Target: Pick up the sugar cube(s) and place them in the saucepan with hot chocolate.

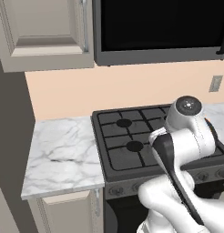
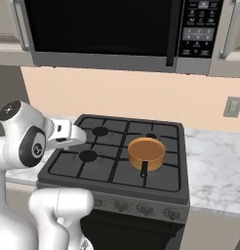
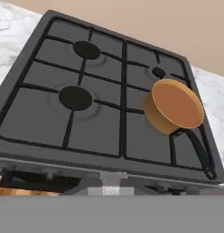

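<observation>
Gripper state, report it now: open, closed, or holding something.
Gripper: cannot be told. Its fingers cannot be made out, and nothing can be seen held. The saucepan sits on the stove, untouched.

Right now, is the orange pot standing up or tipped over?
Standing up. The saucepan sits flat on the stove grate, open top upward, handle sticking out level.

Home kitchen: black gas stove [image 2: 117,156], microwave [image 2: 117,31] above, marble counter [image 1: 63,154], beige panelled cabinets [image 1: 43,34], wall outlet [image 2: 233,107].
</observation>
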Controlling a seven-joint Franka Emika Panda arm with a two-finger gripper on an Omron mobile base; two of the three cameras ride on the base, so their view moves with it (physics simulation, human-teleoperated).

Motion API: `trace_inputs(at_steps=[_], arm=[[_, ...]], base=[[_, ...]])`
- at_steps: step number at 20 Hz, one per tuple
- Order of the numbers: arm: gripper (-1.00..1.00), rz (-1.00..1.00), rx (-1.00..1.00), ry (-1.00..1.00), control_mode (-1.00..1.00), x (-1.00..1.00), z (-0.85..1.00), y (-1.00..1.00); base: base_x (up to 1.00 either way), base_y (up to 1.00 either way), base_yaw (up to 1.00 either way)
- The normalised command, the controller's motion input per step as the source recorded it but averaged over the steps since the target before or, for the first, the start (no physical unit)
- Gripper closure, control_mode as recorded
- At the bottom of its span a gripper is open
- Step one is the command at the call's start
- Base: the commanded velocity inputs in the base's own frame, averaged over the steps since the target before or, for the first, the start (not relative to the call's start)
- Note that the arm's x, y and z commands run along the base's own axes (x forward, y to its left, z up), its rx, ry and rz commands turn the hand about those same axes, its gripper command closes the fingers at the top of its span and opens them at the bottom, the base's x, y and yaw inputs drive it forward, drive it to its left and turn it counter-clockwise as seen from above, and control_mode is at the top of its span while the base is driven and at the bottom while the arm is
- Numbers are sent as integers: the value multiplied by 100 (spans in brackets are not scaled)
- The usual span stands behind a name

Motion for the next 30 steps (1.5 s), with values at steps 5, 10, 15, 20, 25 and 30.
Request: trace_inputs(at_steps=[5, 10, 15, 20, 25, 30], arm=[[100, -20, 8, -9, -100, 0, 66, -100], [100, -17, 14, 3, -100, 8, 11, -99], [100, -4, 6, 3, -100, 18, 0, -39], [100, 0, 1, 5, -100, 49, -25, -18], [100, 0, 5, 2, -100, 47, -15, -36], [100, 0, 9, 2, -100, 47, -19, -25]], base=[[0, 0, 0], [0, 0, 0], [0, 0, 0], [0, 0, 0], [0, 0, 0], [0, 0, 0]])
